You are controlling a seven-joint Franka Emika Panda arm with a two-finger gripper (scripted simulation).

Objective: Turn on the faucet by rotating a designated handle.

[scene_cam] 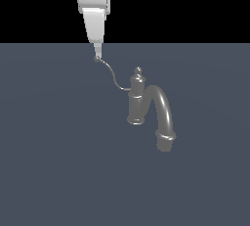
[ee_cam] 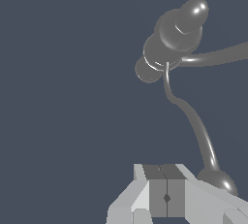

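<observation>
The white robot hand (scene_cam: 98,56), fingers clenched together, pressed beside the thin grey wire handle's ball tip (ee_cam: 217,178); next, likely push it sideways around the grey metallic faucet (scene_cam: 138,100).

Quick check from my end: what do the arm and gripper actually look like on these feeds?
Pale white-grey, blocky tapering arm, glossy shading, no cables or markings visible. The gripper has light grey angular fingers with darker grey flat pads; a small dark diamond mark sits at the seam.
</observation>
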